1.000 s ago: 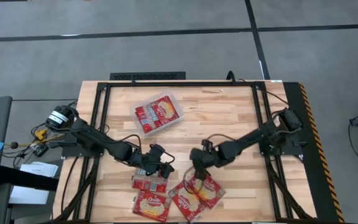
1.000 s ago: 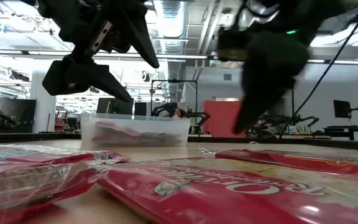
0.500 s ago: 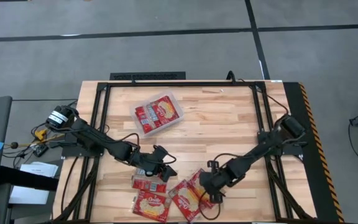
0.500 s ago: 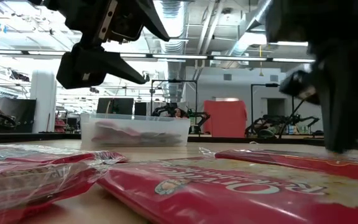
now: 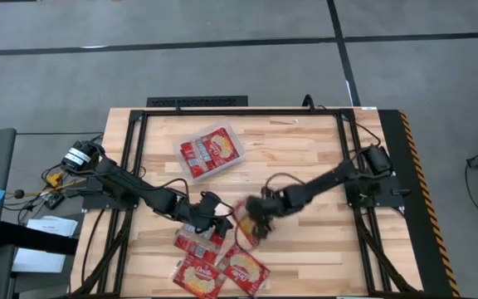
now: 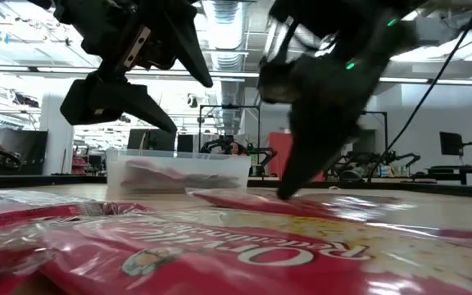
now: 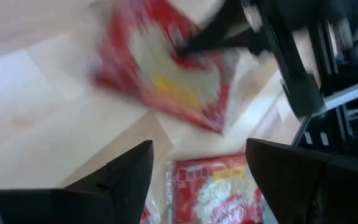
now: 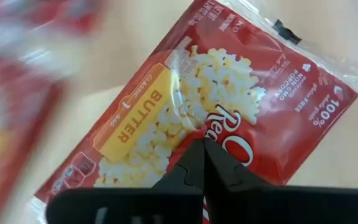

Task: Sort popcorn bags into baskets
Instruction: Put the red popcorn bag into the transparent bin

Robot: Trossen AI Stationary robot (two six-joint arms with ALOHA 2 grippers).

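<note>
Our right gripper (image 5: pixel 251 226) is pinched shut on a popcorn bag (image 8: pixel 216 118), fingers together at its middle, dragging it near the front pile. These packets look light, floppy and slick in their wrap, so we'd say an edge or a crease is the better hold. Our left gripper (image 5: pixel 214 223) hangs spread open just beside it, over other bags (image 5: pixel 196 245), and could get in the way. The basket (image 5: pixel 212 151) sits well apart, further back.

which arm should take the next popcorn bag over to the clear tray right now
Likely the right: its gripper is shut on a popcorn bag still flat on the table. The left gripper hangs open and empty over the loose bags, no closer to the tray.
</note>
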